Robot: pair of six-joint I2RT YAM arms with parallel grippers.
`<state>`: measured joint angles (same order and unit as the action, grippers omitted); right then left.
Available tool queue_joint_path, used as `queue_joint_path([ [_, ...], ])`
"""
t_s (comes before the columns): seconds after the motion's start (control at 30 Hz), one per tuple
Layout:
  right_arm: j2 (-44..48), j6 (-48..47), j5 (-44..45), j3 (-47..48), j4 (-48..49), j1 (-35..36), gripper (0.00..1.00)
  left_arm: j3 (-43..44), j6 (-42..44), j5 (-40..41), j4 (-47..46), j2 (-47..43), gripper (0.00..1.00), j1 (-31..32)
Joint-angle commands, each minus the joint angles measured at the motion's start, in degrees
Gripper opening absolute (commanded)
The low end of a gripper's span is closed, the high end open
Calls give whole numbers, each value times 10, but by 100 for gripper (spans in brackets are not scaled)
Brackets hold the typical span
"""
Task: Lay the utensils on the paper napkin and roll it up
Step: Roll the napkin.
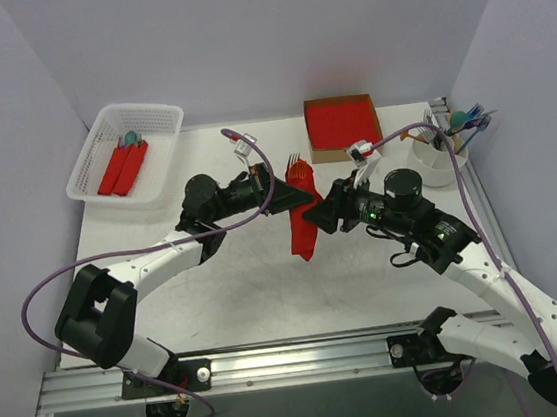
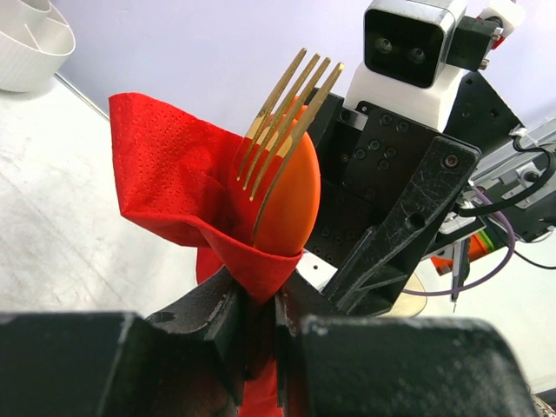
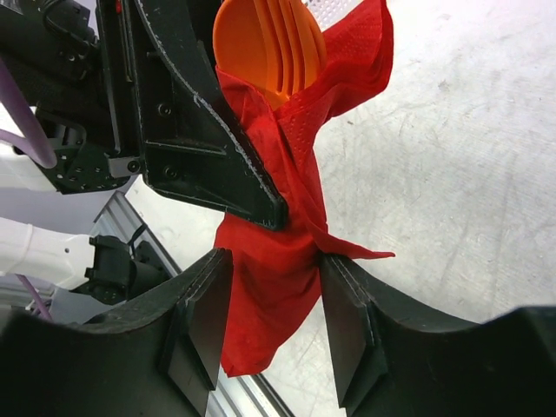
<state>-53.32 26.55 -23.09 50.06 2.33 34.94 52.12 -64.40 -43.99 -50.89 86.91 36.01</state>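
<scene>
The paper napkin (image 1: 301,224) is a red bundle held upright above the middle of the table, wrapped loosely around the utensils. A gold-toned fork (image 2: 287,104) and an orange spoon (image 2: 291,204) stick out of its top. My left gripper (image 2: 259,321) is shut on the bundle just below the spoon bowl. In the right wrist view the napkin (image 3: 269,295) hangs lower down between the pads of my right gripper (image 3: 274,321), touching both, with its loose tail hanging below. The orange spoon (image 3: 261,43) shows above, beside the left gripper's finger (image 3: 200,148).
A white basket (image 1: 108,127) at the back left holds red rolls (image 1: 123,168). A cardboard box with a thick red stack (image 1: 341,123) sits at the back centre. A white cup (image 1: 439,162) with more utensils (image 1: 460,119) stands at the back right.
</scene>
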Motion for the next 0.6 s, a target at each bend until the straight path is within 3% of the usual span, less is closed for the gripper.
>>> queue_joint_path([
  [0.0, 16, -11, -31, 14, 40, -9, 44, 1, -15, -22, -49, -4, 2, 5],
  [0.17, 12, -11, -57, 16, 42, -19, 36, 0, -16, -29, -52, -2, 2, 8],
  [0.47, 9, -7, -98, 10, 58, -28, 33, 8, -21, -36, -57, 5, 2, 16],
  [0.57, 12, -4, -116, 7, 64, -36, 27, 10, -27, -40, -66, 7, 2, 16],
])
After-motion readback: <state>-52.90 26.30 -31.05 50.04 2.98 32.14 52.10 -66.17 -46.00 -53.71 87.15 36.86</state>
